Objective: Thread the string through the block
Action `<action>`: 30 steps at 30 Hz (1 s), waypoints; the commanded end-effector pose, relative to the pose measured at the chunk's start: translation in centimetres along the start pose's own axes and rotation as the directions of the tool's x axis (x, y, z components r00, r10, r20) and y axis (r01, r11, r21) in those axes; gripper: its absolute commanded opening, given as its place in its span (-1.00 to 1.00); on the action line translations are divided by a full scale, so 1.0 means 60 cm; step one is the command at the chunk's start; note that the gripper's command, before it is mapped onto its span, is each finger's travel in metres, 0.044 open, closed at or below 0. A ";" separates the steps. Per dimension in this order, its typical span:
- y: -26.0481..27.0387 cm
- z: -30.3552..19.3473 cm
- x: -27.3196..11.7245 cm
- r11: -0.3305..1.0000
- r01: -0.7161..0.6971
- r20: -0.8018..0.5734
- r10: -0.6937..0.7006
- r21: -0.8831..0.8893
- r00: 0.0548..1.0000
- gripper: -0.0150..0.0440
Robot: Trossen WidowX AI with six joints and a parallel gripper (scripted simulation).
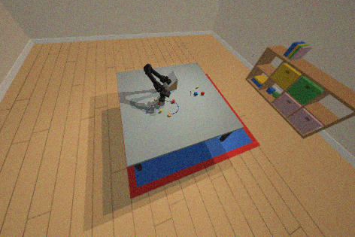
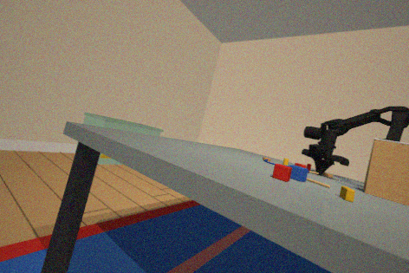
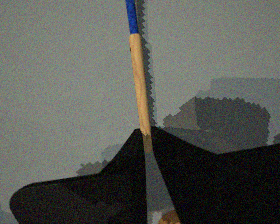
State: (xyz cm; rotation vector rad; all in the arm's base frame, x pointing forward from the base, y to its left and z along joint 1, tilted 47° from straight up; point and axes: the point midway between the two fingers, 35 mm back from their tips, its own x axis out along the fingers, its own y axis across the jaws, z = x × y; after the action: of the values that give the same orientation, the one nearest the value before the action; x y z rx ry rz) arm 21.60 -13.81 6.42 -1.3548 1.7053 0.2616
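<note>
Nearest in the wrist view, the end effector (image 3: 145,133) (image 2: 321,172) (image 1: 162,100) was closed on the thin wooden stick (image 3: 140,80), which ran up from the fingertips to the blue string (image 3: 132,17) (image 1: 178,107) at the top of the frame. In the exterior view, a yellow block (image 2: 347,193) (image 1: 197,87) lay on the worktop (image 2: 195,161) (image 1: 180,136) at the lower right, near the large wooden block (image 2: 390,172) (image 1: 173,86) at the right edge; its hole could not be made out. Farther back, right of centre, were a red cube (image 2: 282,172) (image 1: 202,93) and a blue cube (image 2: 299,172) (image 1: 195,93), with a loose stick (image 2: 319,183) just beside them. Beyond these, the end effector pointed down low over the worktop, and the string curved to a small round button (image 2: 266,159) (image 1: 169,115), below centre in the top view. A wooden shelf unit (image 1: 320,76) stood far off at the right of that view, past the worktop
</note>
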 end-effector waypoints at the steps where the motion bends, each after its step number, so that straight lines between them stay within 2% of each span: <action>1: 0.000 0.000 0.000 1.000 0.000 0.000 0.000 0.000 1.000 -0.40; 8: -0.002 0.004 -0.013 1.000 -0.001 0.003 0.001 0.000 1.000 0.22; 13: -0.004 0.016 -0.118 1.000 0.000 0.004 0.000 0.001 1.000 0.22; 17: -0.002 0.016 -0.133 1.000 0.003 0.001 -0.003 0.001 1.000 0.22; 23: -0.005 0.020 -0.126 1.000 0.009 0.015 -0.009 -0.002 1.000 0.75; 26: -0.006 0.024 -0.158 1.000 0.008 0.016 -0.008 0.001 1.000 1.00; 30: -0.006 0.026 -0.173 1.000 0.009 0.016 -0.009 0.002 1.000 1.00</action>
State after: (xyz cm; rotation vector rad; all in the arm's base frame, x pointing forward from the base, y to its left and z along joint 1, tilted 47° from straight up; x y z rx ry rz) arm 22.55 -6.33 13.21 -1.3646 1.6802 0.2654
